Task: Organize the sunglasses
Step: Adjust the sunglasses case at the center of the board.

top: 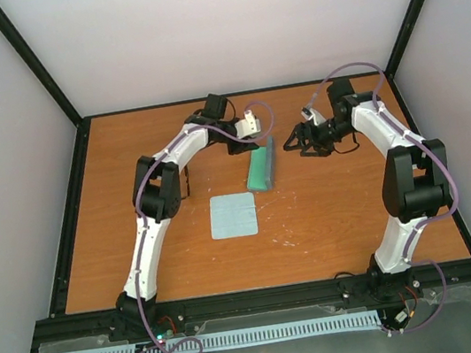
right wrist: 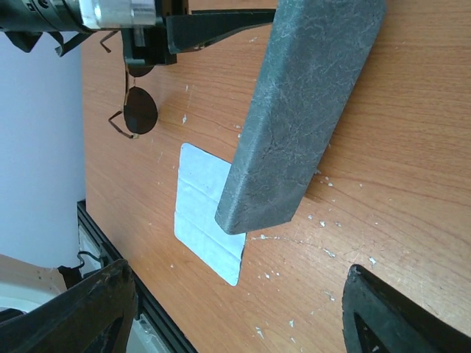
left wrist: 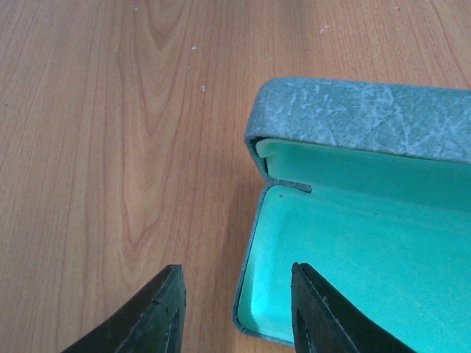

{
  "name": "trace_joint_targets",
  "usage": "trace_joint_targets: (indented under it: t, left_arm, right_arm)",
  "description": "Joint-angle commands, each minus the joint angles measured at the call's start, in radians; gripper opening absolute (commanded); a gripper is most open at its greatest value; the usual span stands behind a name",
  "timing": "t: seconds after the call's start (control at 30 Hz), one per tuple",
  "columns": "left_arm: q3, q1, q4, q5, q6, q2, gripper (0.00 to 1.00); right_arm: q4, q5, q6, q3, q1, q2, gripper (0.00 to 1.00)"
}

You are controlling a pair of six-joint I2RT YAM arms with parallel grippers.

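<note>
Sunglasses (right wrist: pixel 138 110): upper left of the right wrist view, flat on the table (top: pixel 340 214); in the top view a thin dark line left of centre, long axis up-down the frame
Left gripper (left wrist: pixel 235 287): jaws spread, holding nothing; at the open case's (top: pixel 261 168) corner; the glasses lie to its left, apart, outside its own view
Cloth (top: pixel 233 215): centre, below the case
Right gripper (right wrist: pixel 237 283): jaws spread, empty; the case stands between it and the glasses; left arm judged nearer

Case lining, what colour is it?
The lining is mint green, clearest in the left wrist view.
</note>
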Motion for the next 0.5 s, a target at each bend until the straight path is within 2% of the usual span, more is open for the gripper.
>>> trace_joint_targets:
  t: [0.0, 0.2, 0.47]
  left_arm:
    - [0.036, -0.017, -0.01, 0.001, 0.043, 0.026, 0.41]
    - [0.05, -0.018, 0.022, -0.043, 0.058, 0.051, 0.38]
    - [0.071, -0.018, -0.02, -0.04, 0.083, 0.077, 0.3]
  right_arm:
    - [0.001, -0.034, -0.025, -0.011, -0.012, -0.001, 0.75]
    - [0.01, -0.051, -0.029, -0.02, -0.022, 0.004, 0.74]
    - [0.012, -0.064, -0.038, -0.048, -0.038, -0.002, 0.74]
